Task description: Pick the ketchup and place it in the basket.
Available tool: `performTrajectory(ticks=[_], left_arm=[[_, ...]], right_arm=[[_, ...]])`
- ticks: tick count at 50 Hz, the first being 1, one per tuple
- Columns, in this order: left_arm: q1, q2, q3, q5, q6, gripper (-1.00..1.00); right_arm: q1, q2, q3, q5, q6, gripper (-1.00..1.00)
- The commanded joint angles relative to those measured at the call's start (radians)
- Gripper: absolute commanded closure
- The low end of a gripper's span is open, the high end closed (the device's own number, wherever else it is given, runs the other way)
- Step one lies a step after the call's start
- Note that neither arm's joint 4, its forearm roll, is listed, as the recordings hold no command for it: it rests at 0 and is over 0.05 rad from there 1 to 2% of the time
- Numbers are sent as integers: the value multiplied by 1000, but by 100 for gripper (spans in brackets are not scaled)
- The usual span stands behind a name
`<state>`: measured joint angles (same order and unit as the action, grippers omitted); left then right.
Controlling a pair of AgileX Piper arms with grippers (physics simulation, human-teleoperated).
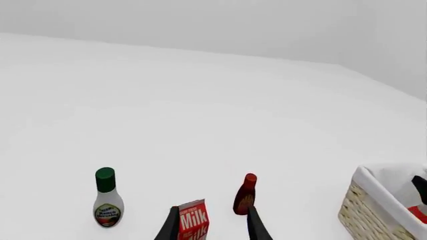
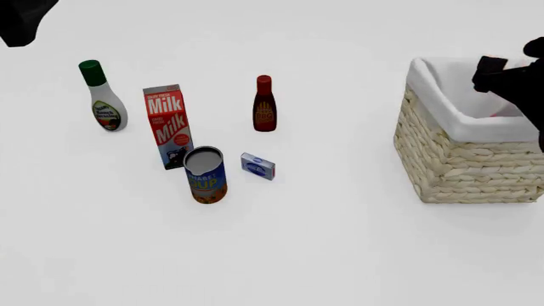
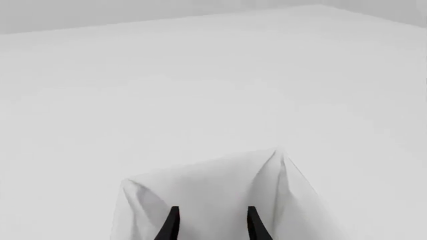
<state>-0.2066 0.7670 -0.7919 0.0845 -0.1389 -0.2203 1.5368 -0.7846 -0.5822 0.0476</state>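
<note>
Hovering our empty, parted right gripper (image 3: 210, 225) over the white-lined woven wicker basket (image 2: 442, 108), where a red sliver suggests the ketchup (image 1: 419, 214) lies inside; our left gripper (image 1: 212, 227) idles parted.

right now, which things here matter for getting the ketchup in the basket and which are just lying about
For the job:
- basket
- red shape inside it, probably the ketchup
- right pincer, open over the basket's lining

Lying about:
- ranch dressing bottle
- milk carton
- dark sauce bottle
- soup can
- small blue box
</note>
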Motion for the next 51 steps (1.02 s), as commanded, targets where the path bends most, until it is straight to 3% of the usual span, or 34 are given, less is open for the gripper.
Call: performTrajectory(ticks=[1, 17, 30, 46, 48, 49, 51], left_arm=[[-6, 2, -4, -1, -5, -100], [-15, 0, -3, -8, -13, -100], [-8, -11, 29, -32, -16, -100], [-18, -12, 60, -85, -33, -100], [-20, -16, 60, -89, -35, -100], [-24, -19, 60, -92, -38, -100], [-26, -20, 74, -112, -45, -100]], right_arm=[[16, -120, 10, 38, -7, -100], [67, -322, 11, 140, -7, -100], [124, -501, 53, 212, -47, -100], [191, -759, 193, 261, -85, -100], [210, -804, 209, 271, -95, -100], [227, -838, 221, 281, -72, -100], [301, -925, 265, 297, -77, -100]])
